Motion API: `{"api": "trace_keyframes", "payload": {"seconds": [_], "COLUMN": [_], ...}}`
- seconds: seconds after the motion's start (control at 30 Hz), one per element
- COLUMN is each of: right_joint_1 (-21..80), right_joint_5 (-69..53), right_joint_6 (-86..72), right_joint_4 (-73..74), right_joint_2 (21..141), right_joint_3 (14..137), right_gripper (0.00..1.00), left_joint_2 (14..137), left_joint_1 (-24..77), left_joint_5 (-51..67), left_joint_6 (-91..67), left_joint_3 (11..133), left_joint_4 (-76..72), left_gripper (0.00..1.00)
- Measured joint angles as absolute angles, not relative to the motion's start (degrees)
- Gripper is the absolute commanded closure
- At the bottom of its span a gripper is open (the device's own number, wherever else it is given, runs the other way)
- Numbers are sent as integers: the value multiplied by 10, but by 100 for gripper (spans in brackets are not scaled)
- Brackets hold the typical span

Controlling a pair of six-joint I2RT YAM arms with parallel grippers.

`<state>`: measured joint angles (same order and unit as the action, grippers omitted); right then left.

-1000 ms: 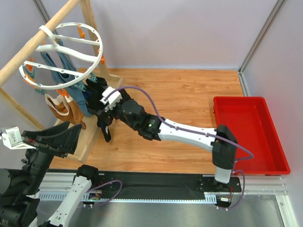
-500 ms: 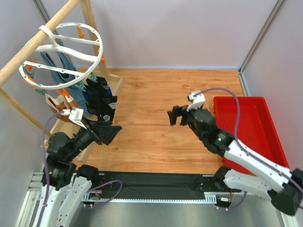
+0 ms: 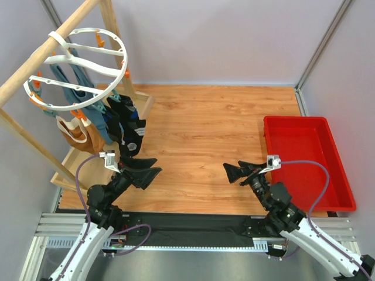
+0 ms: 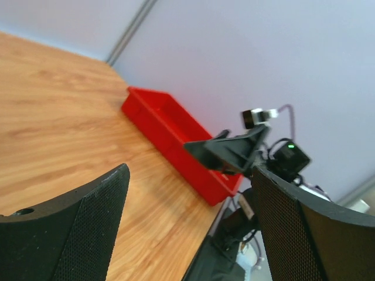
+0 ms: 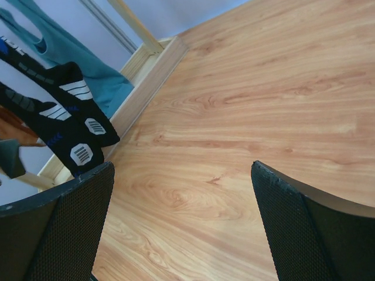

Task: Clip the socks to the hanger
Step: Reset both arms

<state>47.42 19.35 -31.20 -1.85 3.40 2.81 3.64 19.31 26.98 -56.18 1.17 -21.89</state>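
Arms [image 3: 101, 198] back; socks [image 3: 128, 126] seemingly beyond fingers [image 3: 147, 175].

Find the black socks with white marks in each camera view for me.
Top external: black socks with white and blue marks, left of centre, hanging under the round white plastic hanger.
Left wrist: not in view.
Right wrist: socks at upper left.
Shared landmark: light wooden tabletop.

A light wood-grain desk [image 3: 222, 129] is closed in by plain pale lilac walls [image 3: 222, 41], with grey metal posts [image 3: 324, 45] at the corners. A wooden rack [image 3: 110, 20] stands at the desk's far left corner. The light is soft and even.
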Motion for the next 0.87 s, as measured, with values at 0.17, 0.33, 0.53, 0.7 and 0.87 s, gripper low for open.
{"api": "trace_keyframes", "payload": {"seconds": [0.17, 0.33, 0.53, 0.7, 0.87], "right_joint_1": [475, 475, 475, 475, 476], "right_joint_5": [235, 266, 301, 304, 297], "right_joint_6": [-363, -388, -418, -429, -437], "right_joint_4": [-53, -37, 44, 83, 104], "right_joint_2": [109, 90, 21, 6, 6], "right_joint_3": [28, 28, 27, 27, 27], "right_gripper": [0, 0, 0, 0, 0], "left_joint_2": [33, 33, 33, 48, 81], "left_joint_1": [263, 287, 292, 300, 322], "left_joint_5": [245, 234, 223, 217, 200], "left_joint_6": [-548, -545, -545, -535, -521], "left_joint_3": [13, 13, 13, 13, 13], "left_joint_4": [-286, -294, -294, -295, -294], "left_gripper": [8, 9, 9, 9, 9]}}
